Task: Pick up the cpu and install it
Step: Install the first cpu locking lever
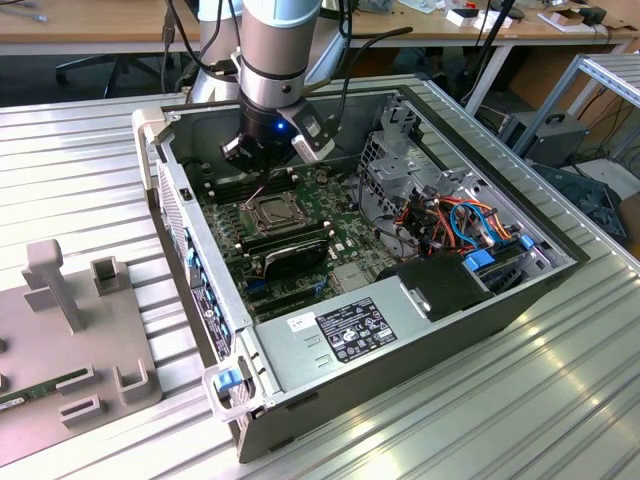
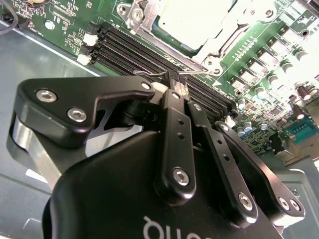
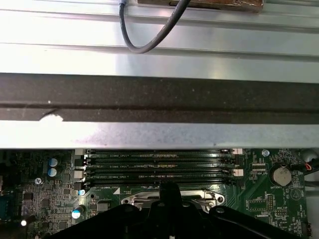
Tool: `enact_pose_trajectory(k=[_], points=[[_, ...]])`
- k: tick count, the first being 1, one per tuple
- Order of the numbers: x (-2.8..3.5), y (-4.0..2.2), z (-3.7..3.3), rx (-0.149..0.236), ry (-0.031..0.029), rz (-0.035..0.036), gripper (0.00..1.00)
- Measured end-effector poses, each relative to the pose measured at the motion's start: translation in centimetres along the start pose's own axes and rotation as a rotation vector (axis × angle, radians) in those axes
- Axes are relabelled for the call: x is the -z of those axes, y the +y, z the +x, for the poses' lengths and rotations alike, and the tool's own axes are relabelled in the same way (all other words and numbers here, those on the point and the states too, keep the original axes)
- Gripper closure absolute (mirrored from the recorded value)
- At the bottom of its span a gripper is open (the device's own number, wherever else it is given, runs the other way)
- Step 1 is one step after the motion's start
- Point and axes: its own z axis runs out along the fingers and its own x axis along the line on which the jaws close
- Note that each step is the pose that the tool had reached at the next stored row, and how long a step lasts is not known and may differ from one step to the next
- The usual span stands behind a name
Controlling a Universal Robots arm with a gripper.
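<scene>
On the exterior view's left a grey fixture block (image 1: 75,345) lies on the ribbed metal table (image 1: 70,170), at about nine o'clock from the open computer case (image 1: 400,330). Inside the case, the cpu (image 1: 270,211) sits in its socket on the green motherboard (image 1: 300,250). In the second wrist view the cpu (image 2: 192,20) is a pale, flat, silvery square inside the metal socket frame (image 2: 149,22). The gripper (image 2: 178,92) has its black fingers (image 2: 172,129) pinched together, with the socket's thin metal lever seen at the tips. It hangs over the black memory slots (image 2: 144,52), and the cpu lies just beyond its tips, at about one o'clock, apart from them.
</scene>
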Motion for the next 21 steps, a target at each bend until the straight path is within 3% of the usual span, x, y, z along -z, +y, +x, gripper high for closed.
enact_pose_trajectory(k=[21], points=[[-0.23,0.22,-0.07,0.000,0.0000,-0.0004,0.89]])
